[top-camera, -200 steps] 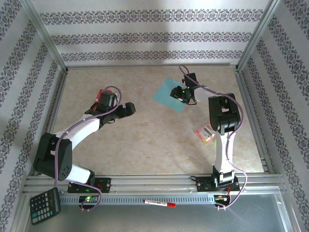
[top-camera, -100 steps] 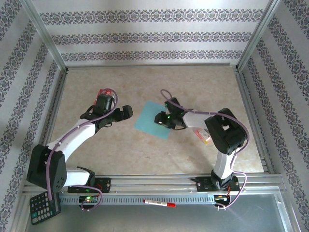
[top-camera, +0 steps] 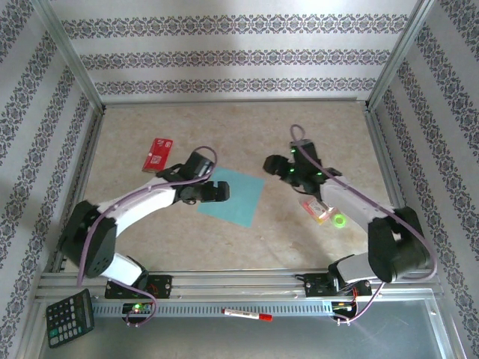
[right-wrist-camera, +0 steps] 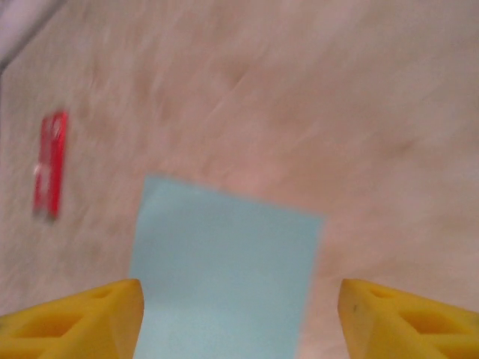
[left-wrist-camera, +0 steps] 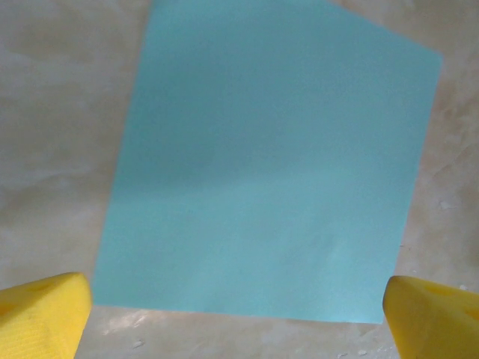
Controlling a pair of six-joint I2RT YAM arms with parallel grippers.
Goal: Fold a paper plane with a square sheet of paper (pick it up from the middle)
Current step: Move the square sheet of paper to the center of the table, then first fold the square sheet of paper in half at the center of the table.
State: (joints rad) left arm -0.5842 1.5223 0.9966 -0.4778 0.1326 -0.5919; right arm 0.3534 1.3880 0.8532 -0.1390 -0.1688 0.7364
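The square sheet of paper (top-camera: 235, 197) is light teal and lies flat and unfolded on the middle of the table. My left gripper (top-camera: 221, 192) hovers at its left edge, open; in the left wrist view the paper (left-wrist-camera: 269, 164) lies beyond the spread yellow fingertips (left-wrist-camera: 45, 314). My right gripper (top-camera: 272, 164) is apart from the sheet, above and to the right of its upper right corner, also open. Its wrist view looks down on the paper (right-wrist-camera: 224, 269) between the wide yellow fingers (right-wrist-camera: 408, 318) of that gripper (right-wrist-camera: 239, 329). No paper plane exists.
A red rectangular packet (top-camera: 159, 154) lies at the back left, seen too as the red packet (right-wrist-camera: 51, 164). A pink-and-yellow packet (top-camera: 317, 209) and a green ring (top-camera: 338, 219) lie under the right arm. A calculator (top-camera: 69, 318) and a pen (top-camera: 247, 315) rest on the front rail.
The right gripper carried the paper to the middle, let it go and pulled back up and right. The left gripper moved right to the sheet's left edge.
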